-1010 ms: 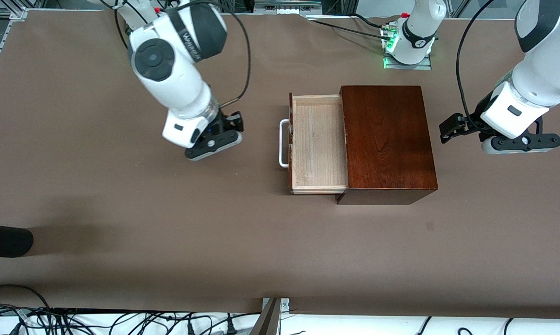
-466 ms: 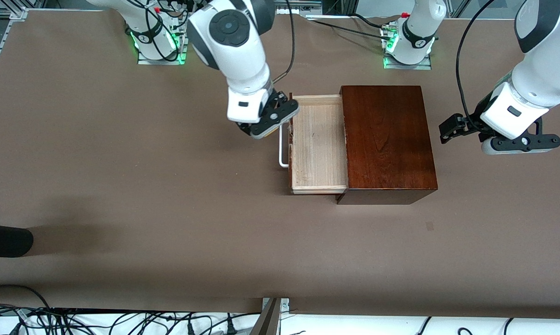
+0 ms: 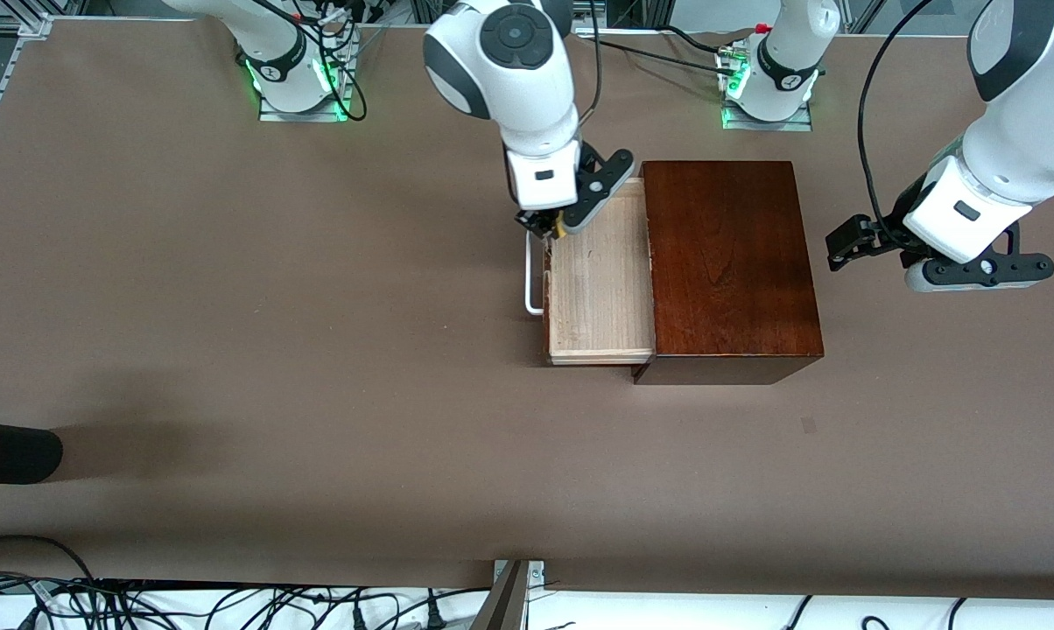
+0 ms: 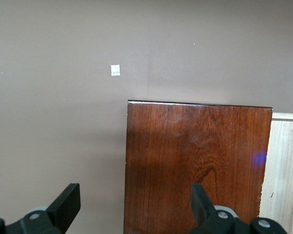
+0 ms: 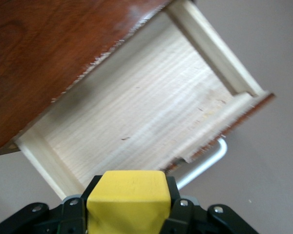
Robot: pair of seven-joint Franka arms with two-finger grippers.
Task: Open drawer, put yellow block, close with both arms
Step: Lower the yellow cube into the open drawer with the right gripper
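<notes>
A plain brown counter [image 3: 317, 350] carries a glossy dark wooden box [image 3: 728, 262], its drawer [image 3: 599, 289] pulled out toward the right arm's end, a pale light-wood tray with a white U-shaped handle [image 3: 534, 271]. The right gripper [image 3: 555, 226] hangs over the drawer's corner by the handle, clamped on the yellow block [image 5: 128, 201], a small bright cube mostly hidden in the front view. The left gripper [image 4: 132, 207] waits with fingers spread over the counter beside the box, its fingertips showing at the bottom of the wrist view.
</notes>
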